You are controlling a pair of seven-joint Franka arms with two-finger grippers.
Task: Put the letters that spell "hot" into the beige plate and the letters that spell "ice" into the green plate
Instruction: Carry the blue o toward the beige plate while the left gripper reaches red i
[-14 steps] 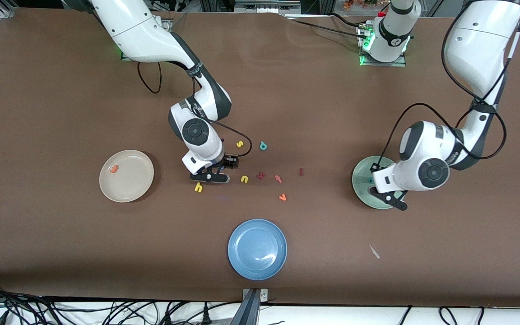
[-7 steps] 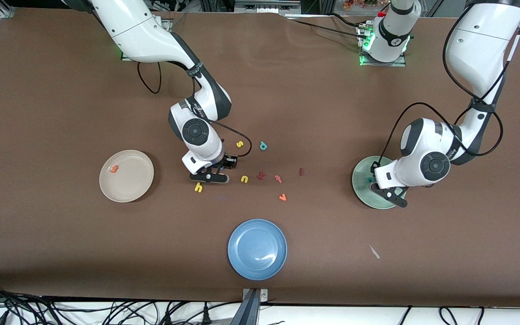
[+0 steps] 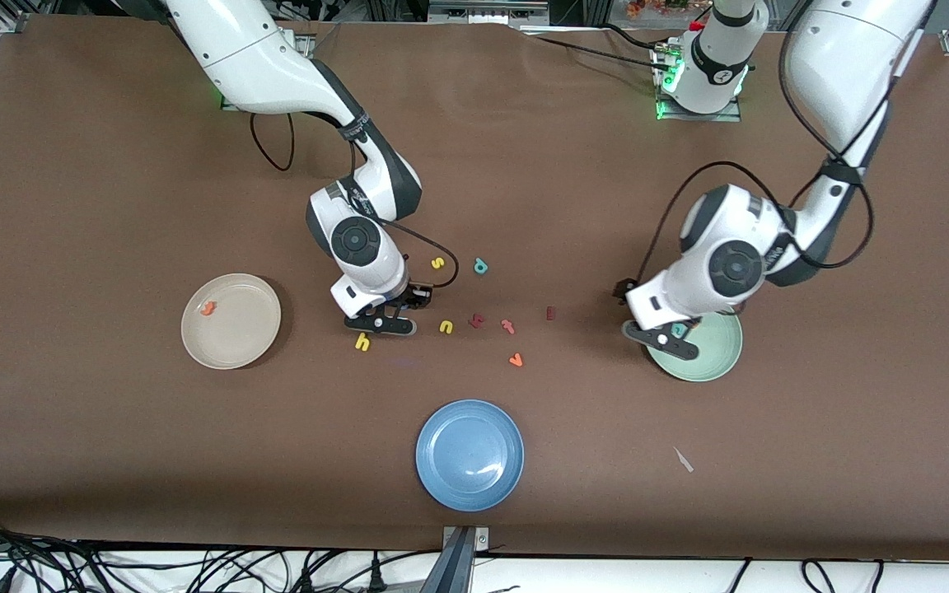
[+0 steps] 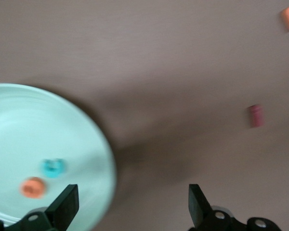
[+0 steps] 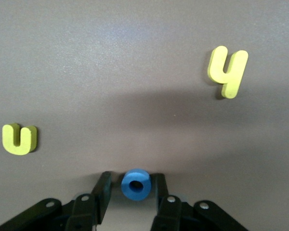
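My right gripper is down on the table among the loose letters, open, its fingers narrowly either side of the blue "o". The yellow "h" lies just beside it. An orange "t" lies in the beige plate. My left gripper hangs open and empty over the rim of the green plate on the side facing the letters. A teal "c" and an orange "e" lie in that plate. The dark red "i" lies on the table between the plate and the other letters.
Loose letters lie mid-table: a yellow "u", a yellow "s", a teal "d", a dark red letter, a pinkish "t" and an orange "v". A blue plate stands nearer the camera.
My left gripper has opened and swung from over the green plate's middle toward the loose letters. My right gripper has stayed put while its fingers narrowed around the blue "o".
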